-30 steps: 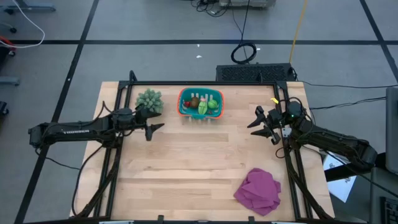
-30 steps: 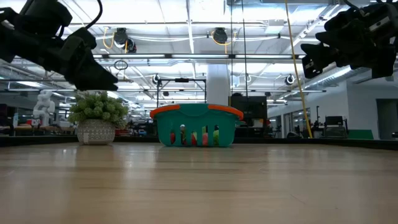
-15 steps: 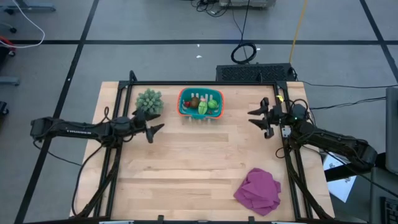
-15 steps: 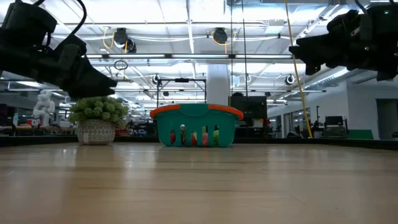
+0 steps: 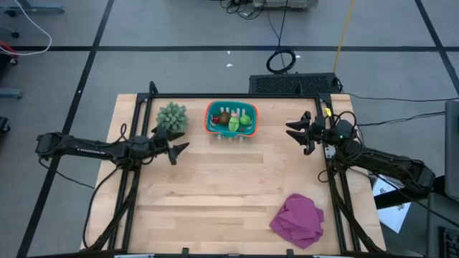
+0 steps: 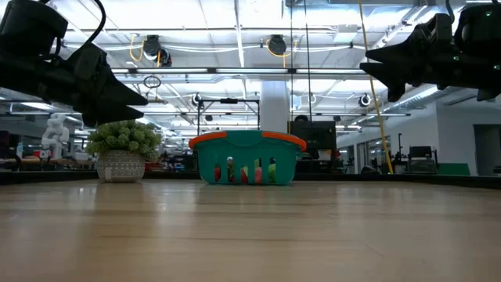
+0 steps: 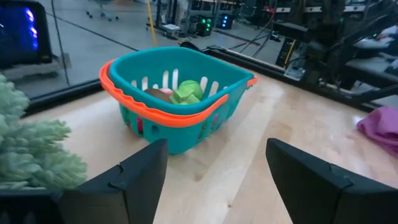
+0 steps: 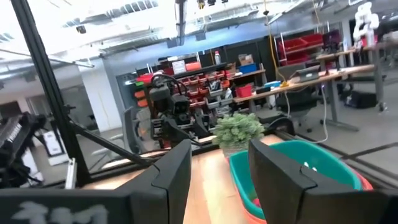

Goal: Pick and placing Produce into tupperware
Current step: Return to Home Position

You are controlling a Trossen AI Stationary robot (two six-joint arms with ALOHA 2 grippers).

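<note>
Homeward, both jaws empty
My left gripper (image 5: 174,149) and right gripper (image 5: 295,134) hover with fingers spread, gripping nothing. The tupperware (image 5: 209,119) sits ahead, between the two, with the produce (image 5: 234,121) inside. I judge the retreat best made straight back, steering my left jaws off the plant (image 5: 172,116) just beside them.

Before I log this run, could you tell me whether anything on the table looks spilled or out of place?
Nothing stands out. The tupperware sits upright with the produce inside, no piece lies loose on the table, and the plant stands upright beside it. The left hand and right hand hang open and empty.
</note>
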